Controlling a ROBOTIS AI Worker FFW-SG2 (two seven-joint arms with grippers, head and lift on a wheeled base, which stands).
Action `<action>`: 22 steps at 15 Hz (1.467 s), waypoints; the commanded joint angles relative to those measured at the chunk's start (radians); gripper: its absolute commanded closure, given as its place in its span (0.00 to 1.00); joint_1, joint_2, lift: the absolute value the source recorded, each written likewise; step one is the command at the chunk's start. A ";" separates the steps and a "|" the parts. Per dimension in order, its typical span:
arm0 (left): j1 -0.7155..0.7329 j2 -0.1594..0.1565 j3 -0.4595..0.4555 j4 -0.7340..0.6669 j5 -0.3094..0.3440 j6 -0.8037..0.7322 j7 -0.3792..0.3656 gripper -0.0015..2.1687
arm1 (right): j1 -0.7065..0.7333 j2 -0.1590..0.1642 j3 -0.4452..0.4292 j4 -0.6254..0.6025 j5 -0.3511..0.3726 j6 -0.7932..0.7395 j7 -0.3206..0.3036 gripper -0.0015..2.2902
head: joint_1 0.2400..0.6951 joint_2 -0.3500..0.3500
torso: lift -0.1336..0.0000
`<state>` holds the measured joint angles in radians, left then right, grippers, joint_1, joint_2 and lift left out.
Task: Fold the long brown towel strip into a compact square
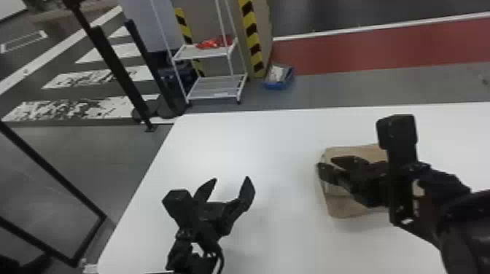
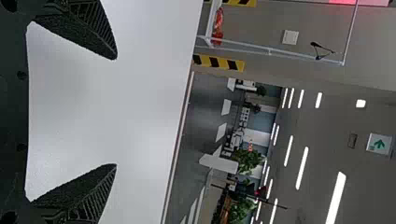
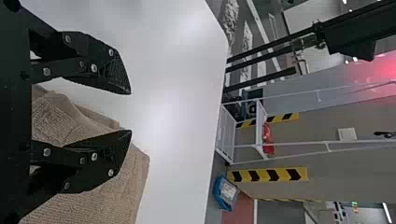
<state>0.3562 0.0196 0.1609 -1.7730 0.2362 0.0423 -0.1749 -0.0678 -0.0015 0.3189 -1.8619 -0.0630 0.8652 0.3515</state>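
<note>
Yeah, your right gripper (image 1: 325, 163) is closer, closing on the brown towel (image 1: 346, 209); left gripper (image 1: 232, 178), spread, is well left.

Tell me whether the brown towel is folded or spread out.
Folded: the brown towel lies as a compact bundle, with stacked layers showing along its edge.

the count records one left claw (image 1: 231, 178) and one right claw (image 1: 325, 162), two fingers (image 1: 248, 191) on each. one brown towel (image 1: 342, 208) lies beneath the right claw; one white table (image 1: 284, 145) extends under both. on the far side of the claws are noted one white rack (image 1: 204, 53) with two shelves, one blue bin (image 1: 277, 86) and two black-and-yellow strips (image 1: 251, 31).
</note>
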 commanded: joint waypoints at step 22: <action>-0.028 0.006 -0.023 0.015 0.002 -0.067 0.029 0.02 | 0.519 0.002 -0.617 -0.658 -0.113 0.487 0.227 0.89 | 1.00 0.74 | 0.06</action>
<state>0.3290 0.0254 0.1374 -1.7624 0.2363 -0.0235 -0.1453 0.4205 -0.0014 -0.2203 -2.4866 -0.1633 1.3093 0.5638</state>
